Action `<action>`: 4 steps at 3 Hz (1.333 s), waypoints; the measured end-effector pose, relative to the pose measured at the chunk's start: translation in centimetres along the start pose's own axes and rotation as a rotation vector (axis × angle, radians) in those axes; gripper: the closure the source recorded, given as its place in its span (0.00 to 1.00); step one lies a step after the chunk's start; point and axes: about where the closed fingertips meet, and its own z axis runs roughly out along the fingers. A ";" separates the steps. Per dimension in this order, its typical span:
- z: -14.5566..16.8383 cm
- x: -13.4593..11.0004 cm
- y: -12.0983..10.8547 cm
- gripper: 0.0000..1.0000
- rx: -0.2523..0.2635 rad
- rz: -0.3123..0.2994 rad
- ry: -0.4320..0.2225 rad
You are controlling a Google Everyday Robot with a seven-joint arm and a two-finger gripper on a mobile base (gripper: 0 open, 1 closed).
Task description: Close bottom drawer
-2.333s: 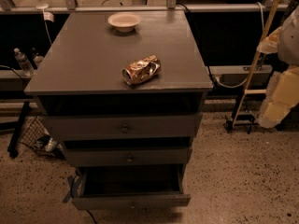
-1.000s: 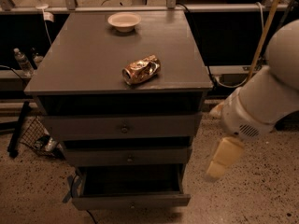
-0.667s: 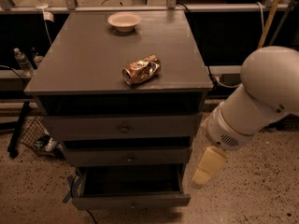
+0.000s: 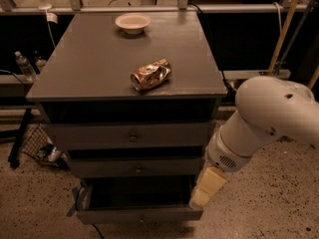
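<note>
The bottom drawer [image 4: 139, 215] of the grey-brown cabinet [image 4: 124, 59] stands pulled out, its dark inside showing and its flat front low in the view. The two drawers above it, top [image 4: 132, 135] and middle [image 4: 137, 168], are in. My white arm [image 4: 264, 118] reaches down from the right. My gripper [image 4: 205, 188], cream-coloured, hangs at the open drawer's right front corner, just beside or touching its edge.
A crushed can [image 4: 151, 74] and a white bowl [image 4: 132, 22] sit on the cabinet top. A wire basket [image 4: 37, 146] and a bottle [image 4: 24, 65] are to the left. Speckled floor [image 4: 279, 198] lies to the right. A rail [image 4: 149, 8] runs behind.
My arm has swung in from the right and down. The gripper has dropped from beside the middle drawer to the bottom drawer's right corner. The drawer has not moved.
</note>
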 end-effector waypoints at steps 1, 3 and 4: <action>4.8 2.6 -1.1 0.00 -0.057 0.104 -0.025; 14.7 6.0 -2.6 0.00 -0.081 0.247 -0.063; 20.4 6.1 -4.0 0.00 -0.094 0.264 -0.151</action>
